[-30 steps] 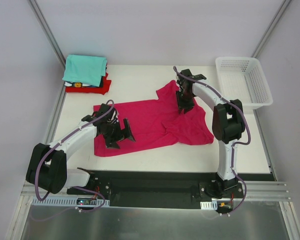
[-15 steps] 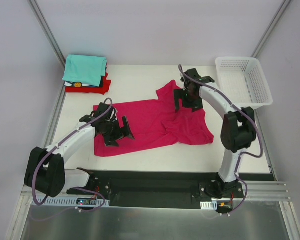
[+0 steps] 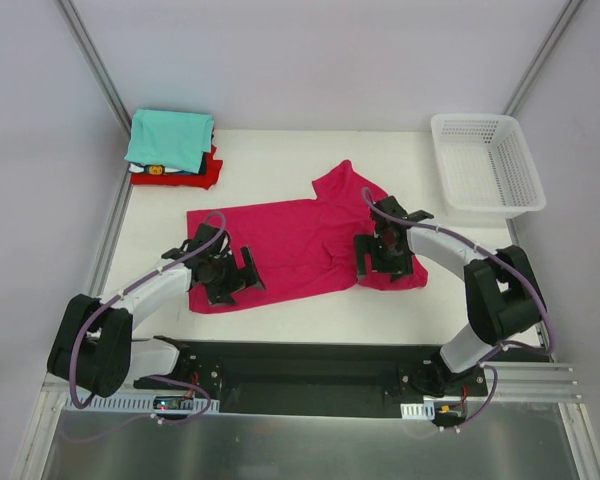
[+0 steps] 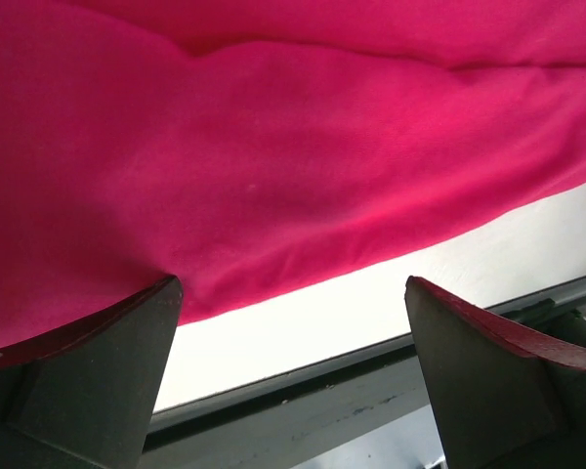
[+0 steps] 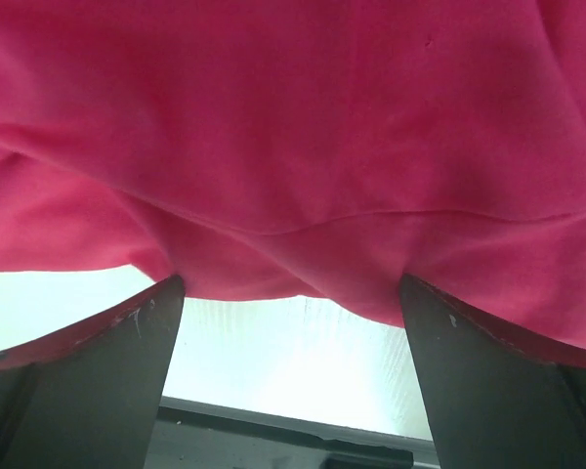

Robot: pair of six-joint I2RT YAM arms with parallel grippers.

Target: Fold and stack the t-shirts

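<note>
- Pink shirt [image 3: 300,235]: spread open mid-surface [image 3: 280,150], long axis L–R, not folded yet. Far-R part is bunched, w/ a flap poking toward the back.
- Stack [image 3: 172,145] of folded shirts (teal on top, red under) sits in the far-L corner, well apart from both claws.
- Left claw [image 3: 236,280]: wide open, holds nothing, over the shirt's near-L corner.
- Right claw [image 3: 384,262]: wide open too, nothing held, over the near-R corner.
- Key relation: the hem [image 4: 303,278] runs L–R along the near side, & one claw sits right at each end of it. Each arm is nearest its own corner, so no crossing needed.
- Wrist views: cloth fills the area ahead of the fingers, the hem edge crosses the gap betw. them, & bare surface shows on the near side. L view: hem slants across. R view: hem sags in a shallow curve.
- Judgement: next move is prob. a two-corner pinch on the hem, then a carry away from the bases toward the far edge, folding across the short axis. Both claws must drop & bite the cloth edge, not bare surface.
- Risk: R side is rumpled, so the right claw may catch more than one layer.
</note>
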